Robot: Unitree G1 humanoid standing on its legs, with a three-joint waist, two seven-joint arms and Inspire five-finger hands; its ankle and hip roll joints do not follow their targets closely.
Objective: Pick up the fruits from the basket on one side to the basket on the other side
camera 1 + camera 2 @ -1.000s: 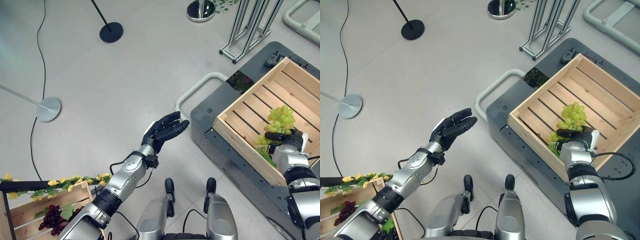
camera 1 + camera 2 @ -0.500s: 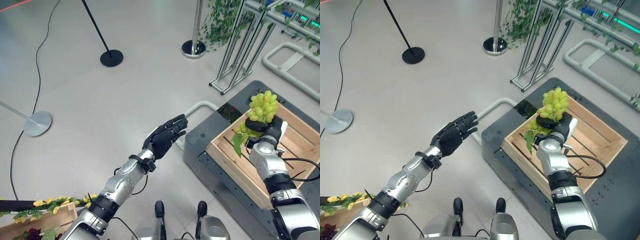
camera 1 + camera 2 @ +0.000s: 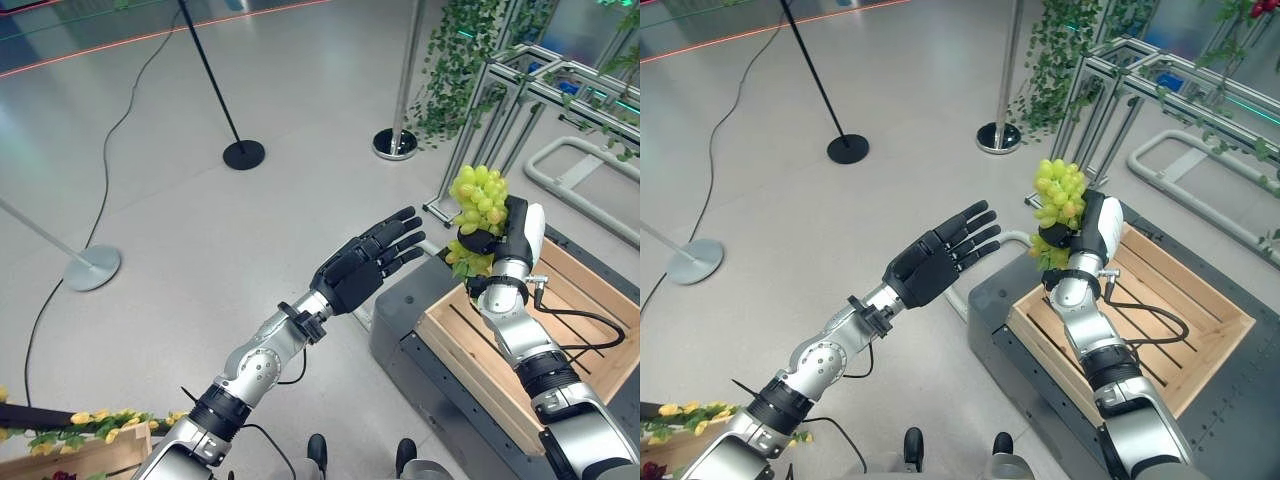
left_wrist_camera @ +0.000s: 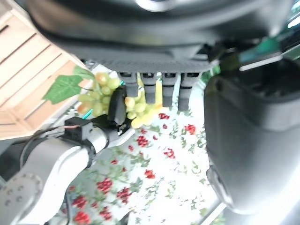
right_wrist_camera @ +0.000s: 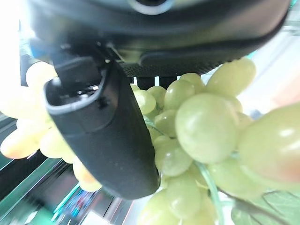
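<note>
Above the far left edge of the wooden crate [image 3: 560,330], the right hand [image 3: 510,235] pinches a bunch of green grapes [image 3: 477,200], carried high, likely to clear the crate wall. Just beside it, the left hand [image 3: 365,268] waits palm-up, fingers spread flat, looking ready to receive the bunch.

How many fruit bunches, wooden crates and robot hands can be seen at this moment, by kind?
Green grape bunch: 1, held up in the right hand
Dark red grape bunch: 1, partly in view in the lower-left crate
Wooden crates: 2, the slatted crate on the grey cart and the flower-trimmed crate at lower left
Robot hands: 2, left hand open, right hand
Total: 6
</note>
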